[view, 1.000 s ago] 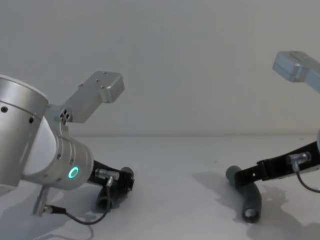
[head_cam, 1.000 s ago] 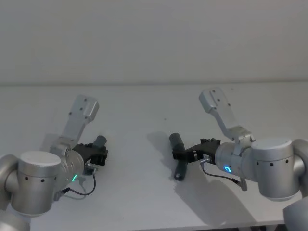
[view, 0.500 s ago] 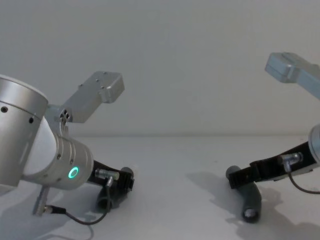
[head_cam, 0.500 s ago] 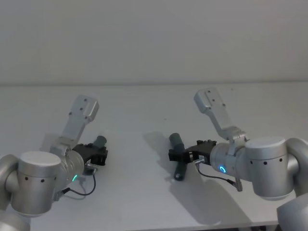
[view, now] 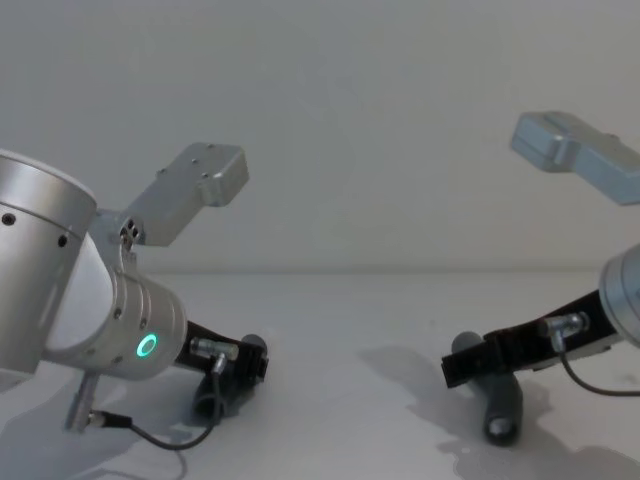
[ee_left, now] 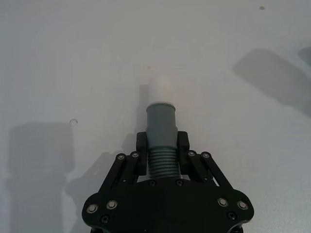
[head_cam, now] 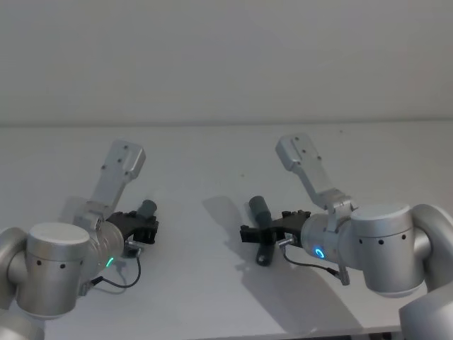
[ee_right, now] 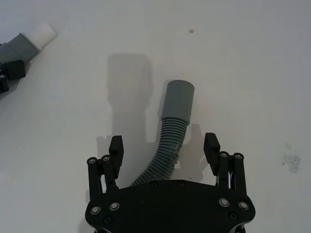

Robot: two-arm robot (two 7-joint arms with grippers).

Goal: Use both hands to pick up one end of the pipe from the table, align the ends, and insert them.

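The left gripper (ee_left: 162, 145) has its fingers (ee_left: 142, 144) pressed in on the plug piece (ee_left: 161, 165) of the pipe, pinching the ribbed stretch just behind the grey collar (ee_left: 161, 121). The collar juts straight out ahead of the fingertips. The white tip (ee_left: 160, 90) caps it farther out, over the table (ee_left: 73, 58) (whether the tip touches the surface I cannot tell). From the head, this gripper (head_cam: 145, 227) sits low near the table, with the collar end poking out past the fingers.

The right gripper (ee_right: 164, 148) has its fingers (ee_right: 115, 148) spread wide, one on each side of the socket piece (ee_right: 167, 150). The ribbed hose comes out from under the palm and runs between the two fingers, apart from both. It bends as it passes the fingertips. The smooth socket cuff (ee_right: 179, 99) lies beyond them, its open end pointing away from the gripper. This piece lies flat on the table. From the chest, the right gripper (view: 462, 365) is down at table level, and the hose's other end (view: 502, 420) rests on the surface behind the fingertips, toward the robot.

In the right wrist view the plug piece's white tip (ee_right: 43, 33) shows far beyond the spread fingers, well apart from the socket cuff.
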